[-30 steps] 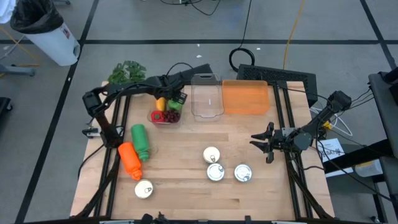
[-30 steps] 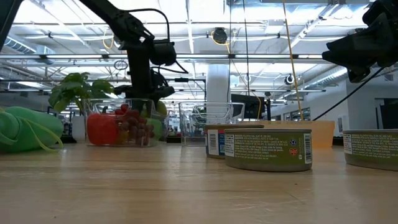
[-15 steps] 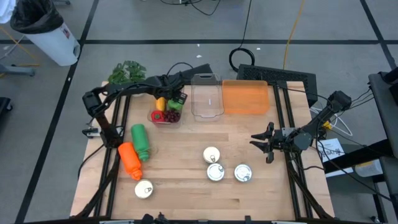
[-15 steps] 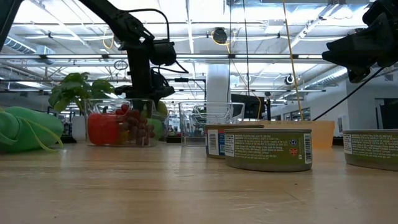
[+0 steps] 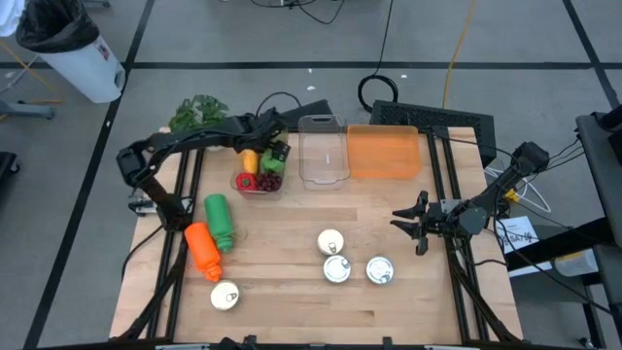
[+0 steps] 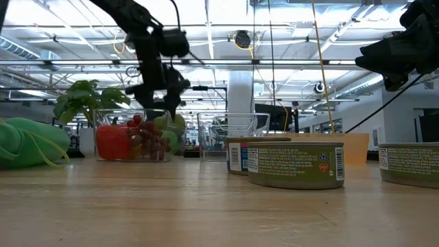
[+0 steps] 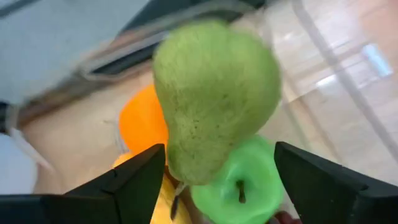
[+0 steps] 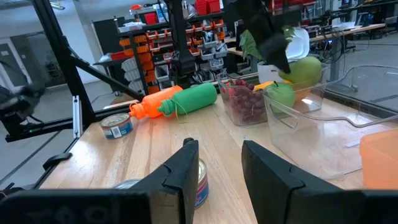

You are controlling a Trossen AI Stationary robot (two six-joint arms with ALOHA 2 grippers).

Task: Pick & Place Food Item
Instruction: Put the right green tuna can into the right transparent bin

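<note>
A green pear (image 7: 214, 99) sits atop the fruit in the clear bowl (image 5: 259, 182) at the worktop's (image 5: 292, 282) far left, resting on a green apple (image 7: 239, 186) beside an orange (image 7: 142, 124). My left gripper (image 5: 270, 148) hangs just above it, jaws released on either side of the pear. My right gripper (image 5: 410, 223) waits well apart over the worktop's right side, jaws partly parted and grasping nothing, near three cans (image 5: 337, 269).
</note>
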